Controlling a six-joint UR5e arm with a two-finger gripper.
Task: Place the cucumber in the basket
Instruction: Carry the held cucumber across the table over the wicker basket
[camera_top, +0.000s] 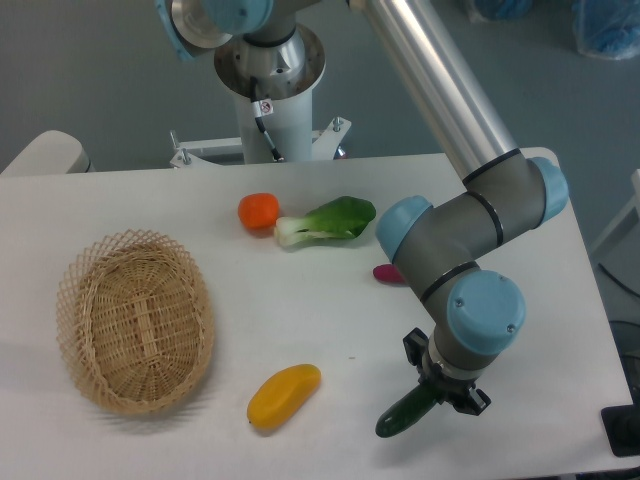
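We see the gripper (437, 393) with its black fingers closed around the upper end of the cucumber (403, 414), a slim, glossy dark green piece that slants down to the left from it. Left of the gripper lies a smooth yellow fruit (284, 395), and well beyond that sits the basket (134, 320), an oval of tan wicker with an open-weave flared rim. Behind the gripper, past the arm, lie a leafy green-and-white bok choy (328, 221) and a round orange fruit (259, 211). We can read no writing.
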